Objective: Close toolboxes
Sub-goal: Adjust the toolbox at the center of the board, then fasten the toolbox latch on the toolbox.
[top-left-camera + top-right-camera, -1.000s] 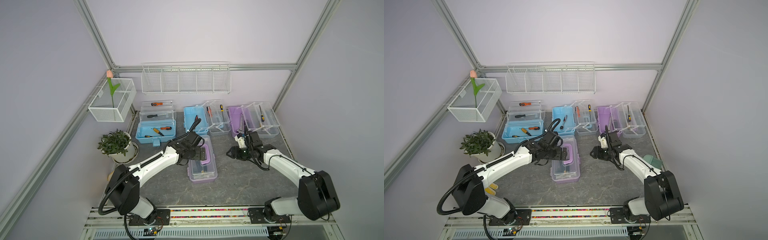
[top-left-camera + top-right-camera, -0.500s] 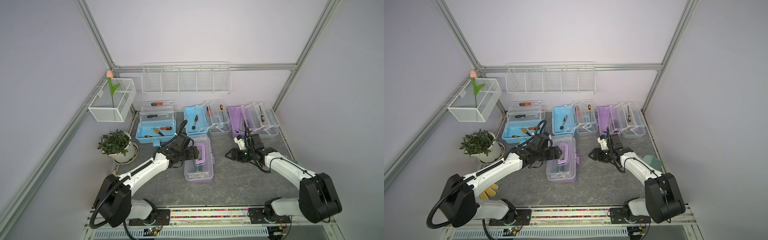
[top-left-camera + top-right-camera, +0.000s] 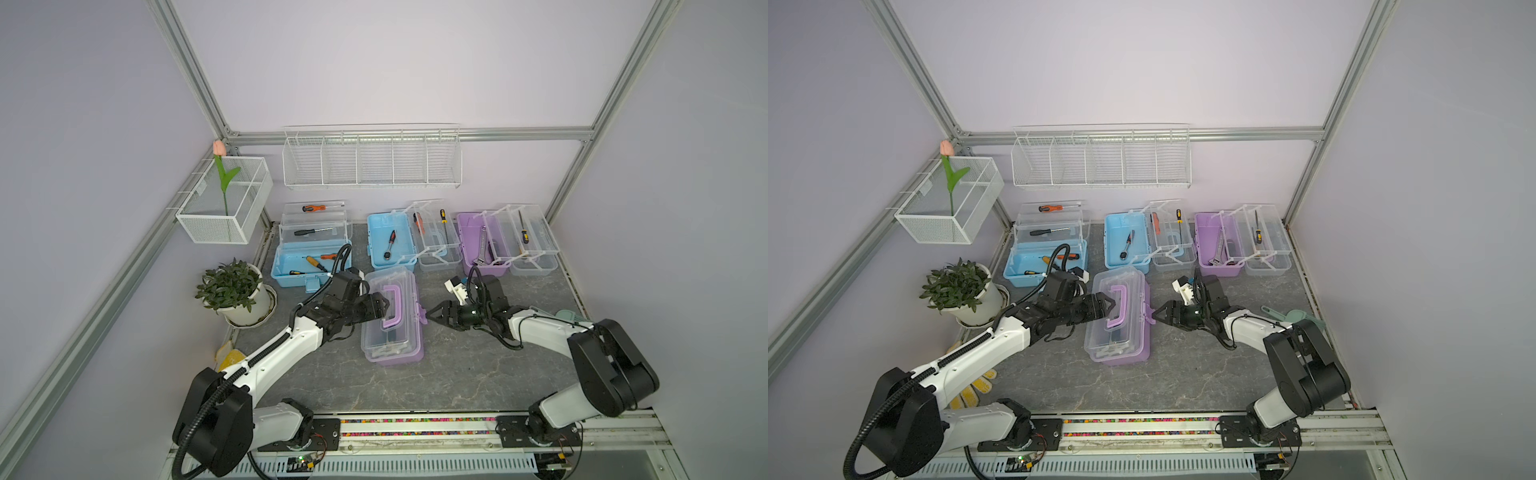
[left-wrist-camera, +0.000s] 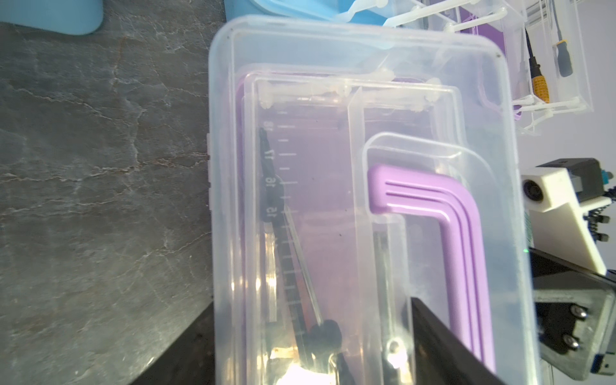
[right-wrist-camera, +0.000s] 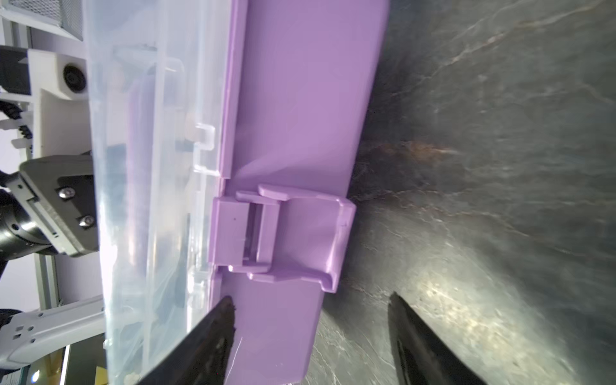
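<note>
A purple toolbox (image 3: 392,332) (image 3: 1117,336) lies mid-table with its clear lid down and its purple handle (image 4: 466,240) flat. My left gripper (image 3: 379,309) (image 3: 1106,307) (image 4: 310,306) is open and straddles the lid's left long edge, one finger beside the wall and one on top by the handle. My right gripper (image 3: 432,315) (image 3: 1158,313) (image 5: 310,298) is open just right of the box, facing its latch (image 5: 283,233), whose flap sticks out from the purple base. Along the back stand three open toolboxes with raised trays: light blue (image 3: 309,268), light blue (image 3: 390,243) and purple (image 3: 478,243).
A potted plant (image 3: 232,291) stands at the left, with a yellow glove (image 3: 230,359) in front of it. A white wire basket (image 3: 224,208) with a tulip hangs on the left wall. A wire shelf (image 3: 372,162) hangs on the back wall. A teal object (image 3: 569,316) lies at the right edge.
My left gripper shifted a little to the left by the handle and narrowed a little. The right gripper moved left up to the latch and opened wider.
</note>
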Robot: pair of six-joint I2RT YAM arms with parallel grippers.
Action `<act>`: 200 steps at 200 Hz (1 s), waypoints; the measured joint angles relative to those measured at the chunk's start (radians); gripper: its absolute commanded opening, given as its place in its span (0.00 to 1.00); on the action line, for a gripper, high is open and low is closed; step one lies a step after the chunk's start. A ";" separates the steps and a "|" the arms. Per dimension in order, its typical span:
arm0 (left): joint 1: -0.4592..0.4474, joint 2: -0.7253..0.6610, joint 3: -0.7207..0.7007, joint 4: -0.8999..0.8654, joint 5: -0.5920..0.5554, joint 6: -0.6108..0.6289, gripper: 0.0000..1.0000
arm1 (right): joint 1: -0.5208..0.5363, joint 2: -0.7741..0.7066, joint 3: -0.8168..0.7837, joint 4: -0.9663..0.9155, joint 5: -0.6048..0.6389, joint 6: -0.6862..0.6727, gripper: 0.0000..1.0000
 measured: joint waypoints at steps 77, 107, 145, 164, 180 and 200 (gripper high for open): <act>0.001 -0.009 -0.006 0.003 -0.006 -0.003 0.68 | 0.010 0.091 0.002 0.097 0.005 0.074 0.35; 0.001 -0.011 -0.006 0.001 -0.008 -0.004 0.67 | 0.011 0.113 0.003 0.116 0.004 0.081 0.33; 0.001 -0.013 -0.006 -0.001 -0.010 -0.004 0.66 | 0.023 0.132 0.011 0.130 0.004 0.085 0.29; 0.001 -0.016 -0.006 -0.006 -0.014 -0.004 0.65 | 0.027 0.142 0.017 0.135 0.003 0.086 0.29; 0.001 -0.016 -0.006 -0.007 -0.015 -0.004 0.64 | 0.027 0.145 0.019 0.138 0.002 0.088 0.28; 0.001 -0.019 -0.006 -0.010 -0.017 -0.004 0.63 | 0.027 0.145 0.019 0.138 0.001 0.088 0.24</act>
